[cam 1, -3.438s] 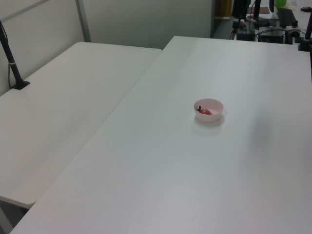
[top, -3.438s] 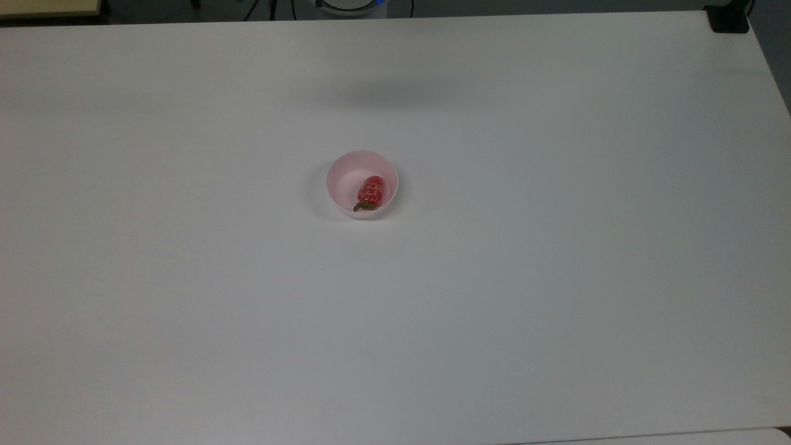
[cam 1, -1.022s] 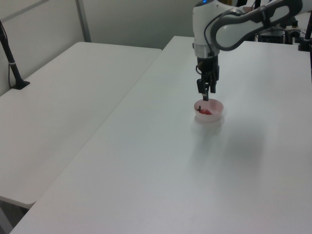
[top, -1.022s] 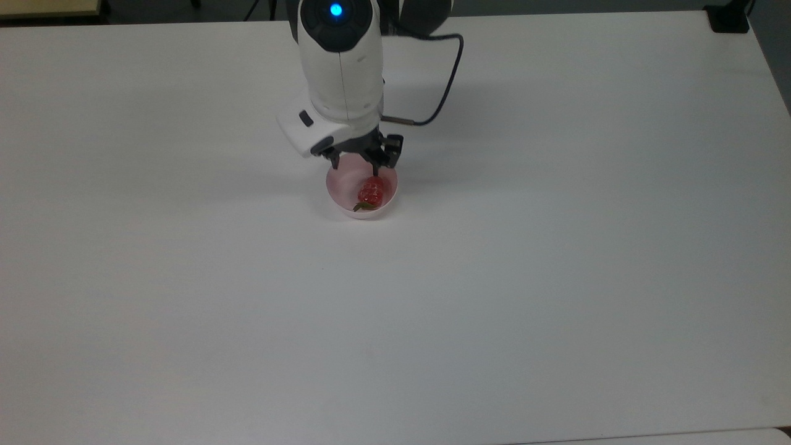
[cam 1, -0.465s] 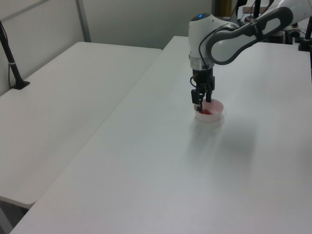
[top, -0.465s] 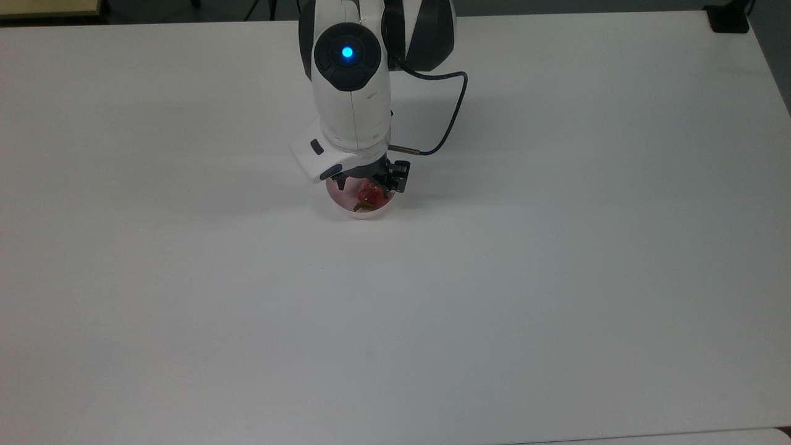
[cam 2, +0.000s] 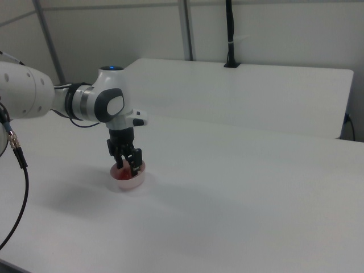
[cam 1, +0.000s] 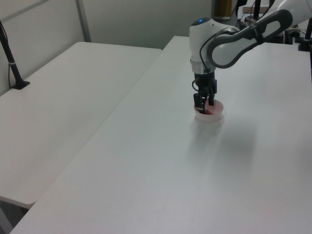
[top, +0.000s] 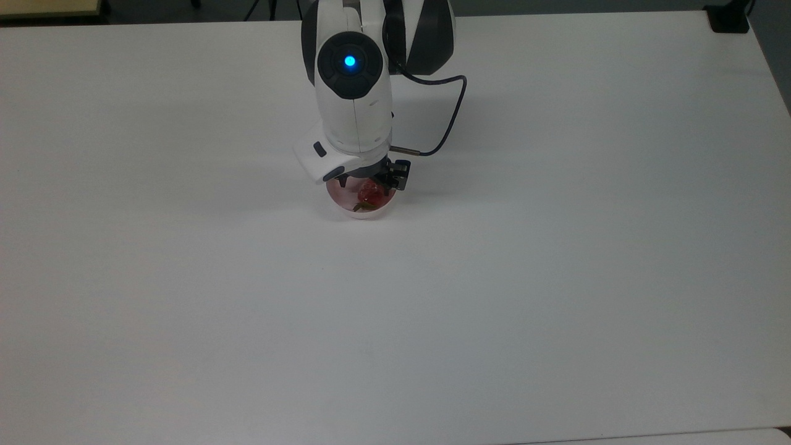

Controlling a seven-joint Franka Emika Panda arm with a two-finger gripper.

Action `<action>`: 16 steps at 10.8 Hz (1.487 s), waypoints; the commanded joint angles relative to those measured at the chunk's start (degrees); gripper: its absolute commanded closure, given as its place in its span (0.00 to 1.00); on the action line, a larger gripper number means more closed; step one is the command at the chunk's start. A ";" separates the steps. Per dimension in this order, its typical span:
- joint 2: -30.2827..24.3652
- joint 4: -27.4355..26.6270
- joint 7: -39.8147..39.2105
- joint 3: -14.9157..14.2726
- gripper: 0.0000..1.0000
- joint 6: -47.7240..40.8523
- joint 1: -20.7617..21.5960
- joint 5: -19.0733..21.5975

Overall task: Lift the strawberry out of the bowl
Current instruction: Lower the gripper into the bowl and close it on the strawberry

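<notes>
On the smooth white surface point(top: 556, 278), the round pale pink bowl point(top: 363, 213) holds the glossy red strawberry point(top: 369, 194); the end effector point(top: 366, 184) reaches inside, fingers apart, straddling the fruit.

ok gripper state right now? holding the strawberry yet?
Gripper: open, fingers down inside the bowl on either side of the strawberry. Nothing held; the berry lies in the bowl.

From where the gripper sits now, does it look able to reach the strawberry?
Probably yes. The gripper is down inside the bowl, its fingers on either side of the strawberry, and nothing else is in the way.
</notes>
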 commanded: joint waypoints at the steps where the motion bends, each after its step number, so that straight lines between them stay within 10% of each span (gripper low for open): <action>1: -0.79 -2.84 0.40 1.48 0.24 1.32 0.17 -3.16; 4: 0.18 -3.11 0.40 1.93 0.25 2.80 0.26 -4.49; 9: -0.34 -2.94 0.22 1.93 0.55 3.69 -0.27 -4.32; 16: -3.86 -2.76 -0.66 3.50 0.57 2.99 -1.41 -3.44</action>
